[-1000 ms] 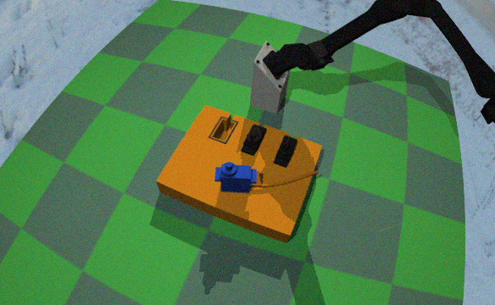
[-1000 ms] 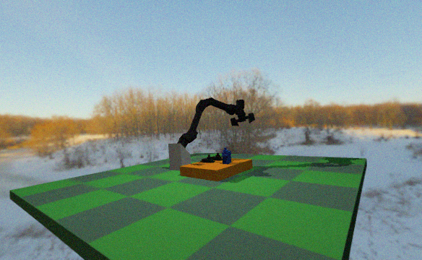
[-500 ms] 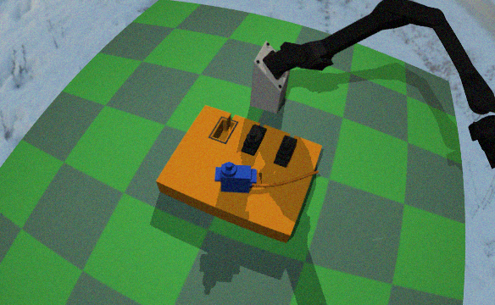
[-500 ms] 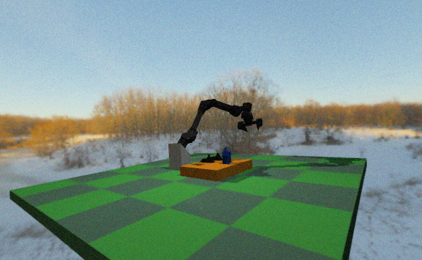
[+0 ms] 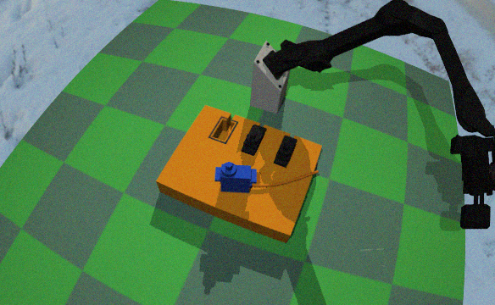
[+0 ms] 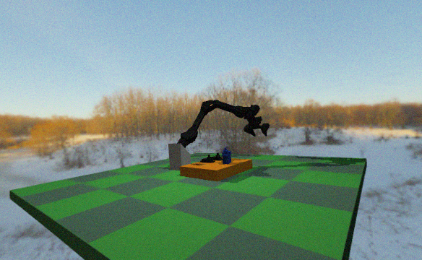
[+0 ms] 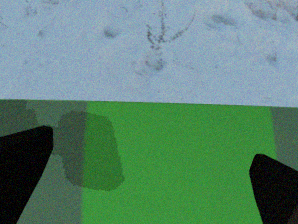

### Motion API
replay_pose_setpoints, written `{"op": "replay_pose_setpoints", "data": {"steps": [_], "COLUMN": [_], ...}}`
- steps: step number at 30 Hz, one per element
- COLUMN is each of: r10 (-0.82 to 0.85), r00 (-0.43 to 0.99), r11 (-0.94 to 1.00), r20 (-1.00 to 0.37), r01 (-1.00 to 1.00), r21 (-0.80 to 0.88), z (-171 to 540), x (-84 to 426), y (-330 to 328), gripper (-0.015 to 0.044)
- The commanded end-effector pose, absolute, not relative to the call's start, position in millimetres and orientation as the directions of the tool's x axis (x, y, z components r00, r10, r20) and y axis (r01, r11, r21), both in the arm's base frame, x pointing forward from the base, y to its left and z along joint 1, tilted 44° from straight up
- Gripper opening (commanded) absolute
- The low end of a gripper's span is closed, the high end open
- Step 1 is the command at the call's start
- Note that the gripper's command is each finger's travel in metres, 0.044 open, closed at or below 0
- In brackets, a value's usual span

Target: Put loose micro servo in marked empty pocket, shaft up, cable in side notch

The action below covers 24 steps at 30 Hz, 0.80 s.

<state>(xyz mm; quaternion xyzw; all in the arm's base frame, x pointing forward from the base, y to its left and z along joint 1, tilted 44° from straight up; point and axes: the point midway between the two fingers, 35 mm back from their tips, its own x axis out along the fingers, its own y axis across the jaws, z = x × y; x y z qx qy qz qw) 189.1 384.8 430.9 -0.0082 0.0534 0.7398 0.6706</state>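
The blue micro servo (image 5: 236, 178) (image 6: 227, 157) stands upright on the orange deck (image 5: 188, 161) (image 6: 200, 174), output shaft up, outside the pocket. Its thin orange cable (image 5: 290, 181) runs to the deck's right edge in the top view. The marked pocket (image 5: 217, 140) is empty, near the deck's edge on the arm base's side. My gripper (image 6: 260, 133) (image 7: 154, 152) is open and empty, high above the table and off to one side of the deck. It shows at the right edge of the top view. The wrist view shows neither servo nor deck.
Two black servos (image 5: 253, 140) (image 5: 285, 151) sit in the deck in a row with the pocket, between it and the deck's right edge. The grey arm base (image 5: 266, 91) (image 6: 176, 157) stands just behind the deck. The green checkered table (image 5: 103, 131) (image 6: 160, 227) ends beyond my gripper; snow lies past it.
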Motion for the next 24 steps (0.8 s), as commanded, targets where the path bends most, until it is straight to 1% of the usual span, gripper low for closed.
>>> {"op": "replay_pose_setpoints", "data": {"steps": [1, 11, 15, 24], "r10": [0.986, 0.952, 0.933, 0.876], "r00": [-0.037, 0.061, 0.098, 0.144], "r11": [-0.006, 0.184, 0.259, 0.424], "r20": [-0.16, -0.3, -0.347, -0.459], "r01": [-0.982, -0.898, -0.852, -0.682], "r21": [0.188, 0.401, 0.455, 0.596], "z": [398, 342, 322, 274], "x": [221, 275, 293, 326], "y": [380, 354, 340, 304], "gripper": [0.044, 0.044, 0.044, 0.044]}}
